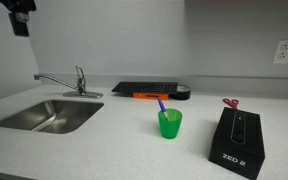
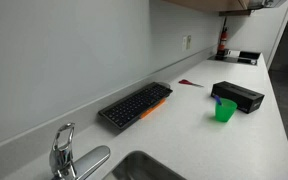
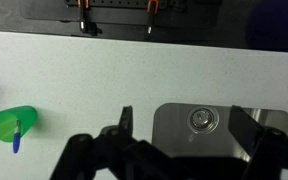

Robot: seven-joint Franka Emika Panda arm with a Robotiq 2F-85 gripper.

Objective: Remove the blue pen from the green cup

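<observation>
The green cup [image 1: 170, 124] stands upright on the white counter, with the blue pen [image 1: 162, 104] leaning in it and sticking out of the top. Both also show in an exterior view, cup [image 2: 225, 110] and pen [image 2: 217, 100]. In the wrist view the cup [image 3: 12, 125] is at the far left with the pen [image 3: 17, 136] inside. My gripper [image 3: 189, 128] is open and empty, high above the sink and well away from the cup. In an exterior view it shows at the top left [image 1: 22, 15].
A steel sink [image 1: 49, 115] with a faucet [image 1: 79, 80] is at one end. A black keyboard [image 1: 144, 88] and an orange box [image 1: 144, 97] lie by the wall. A black ZED 2 box [image 1: 238, 140] and red scissors [image 1: 230, 103] lie beside the cup.
</observation>
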